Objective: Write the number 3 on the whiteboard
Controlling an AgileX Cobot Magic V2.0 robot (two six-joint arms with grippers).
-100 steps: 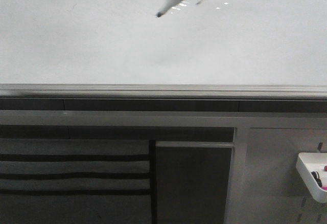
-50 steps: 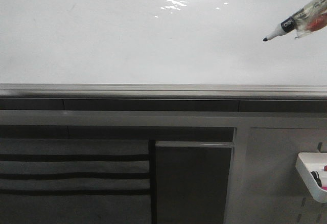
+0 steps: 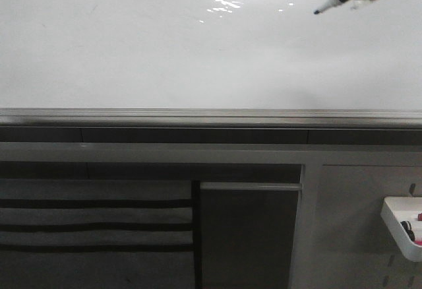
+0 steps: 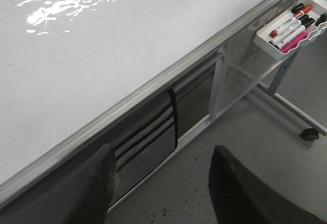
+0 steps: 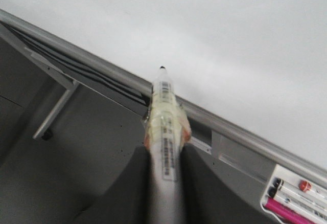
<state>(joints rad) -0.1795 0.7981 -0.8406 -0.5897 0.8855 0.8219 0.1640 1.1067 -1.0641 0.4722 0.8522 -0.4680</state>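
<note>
The whiteboard (image 3: 132, 58) stands blank and glossy, glare near its top, a silver rail along its lower edge; no number 3 shows. The right gripper (image 5: 163, 157) has its jaws clenched on a taped marker (image 5: 164, 127), tip off the board. The left gripper (image 4: 161, 183) hangs released, holding nothing. A white tray (image 4: 286, 50) holds markers.
</note>
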